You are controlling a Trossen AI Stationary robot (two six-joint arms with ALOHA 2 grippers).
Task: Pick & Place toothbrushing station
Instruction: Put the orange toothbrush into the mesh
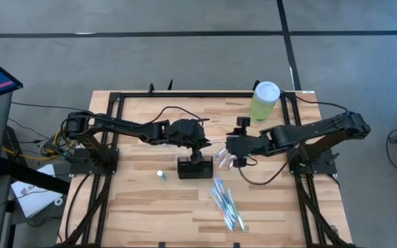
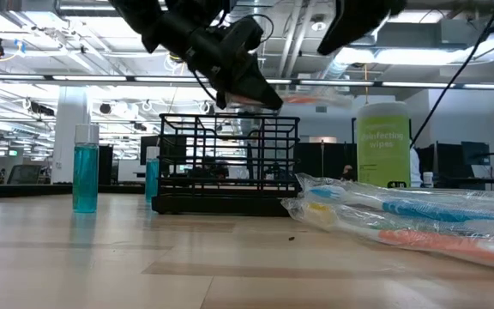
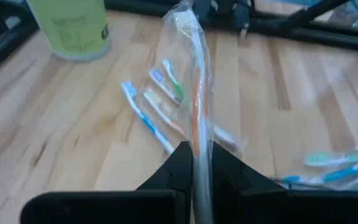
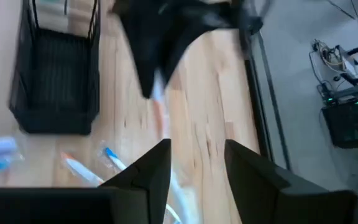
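The black wire-mesh holder (image 1: 193, 167) stands on the table's middle; it also shows in the low view (image 2: 228, 163) and the right wrist view (image 4: 58, 81). My left gripper (image 1: 200, 142) hovers just above it, shut on a toothbrush with an orange handle in a clear wrapper (image 3: 196, 81). My right gripper (image 1: 230, 157) is open and empty, to the right of the holder, above a few loose wrapped toothbrushes (image 1: 222, 160). Several more wrapped toothbrushes (image 1: 227, 204) lie on the table nearer the front. My left gripper pinches the wrapped toothbrush near one end (image 3: 199, 155) between its two fingers. The fingers slant down toward the table's right and lie along the brush. The brush sticks out beyond the fingertips (image 2: 309, 99), about level, lifted clear above the holder's top.
A tall pale-green canister with a white lid (image 1: 264, 101) stands at the back right. A small blue bottle (image 1: 160, 176) stands left of the holder. A black frame (image 1: 119, 96) runs round the table's edges. Bare wood lies at the front left.
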